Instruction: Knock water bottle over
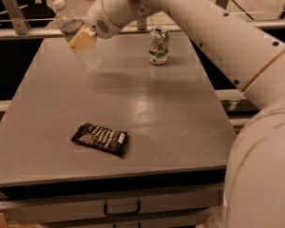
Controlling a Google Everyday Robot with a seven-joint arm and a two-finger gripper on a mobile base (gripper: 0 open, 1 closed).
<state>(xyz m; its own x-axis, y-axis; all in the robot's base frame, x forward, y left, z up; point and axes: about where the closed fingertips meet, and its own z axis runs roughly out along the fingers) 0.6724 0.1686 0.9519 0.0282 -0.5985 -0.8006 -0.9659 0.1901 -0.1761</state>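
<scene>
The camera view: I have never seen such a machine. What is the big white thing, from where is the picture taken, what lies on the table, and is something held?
The white shape is a robot arm reaching in from the right. It ends in a tan claw over the far left of the grey table. There is only one camera; it looks down on the table, but where it is mounted is not known. The claw is against the middle of a clear water bottle, which leans with its white cap toward the far left. Whether it is gripped or only pushed, I cannot tell. Also there: an upright white-and-green drink can near the far edge, and a dark snack wrapper lying flat near the front.
</scene>
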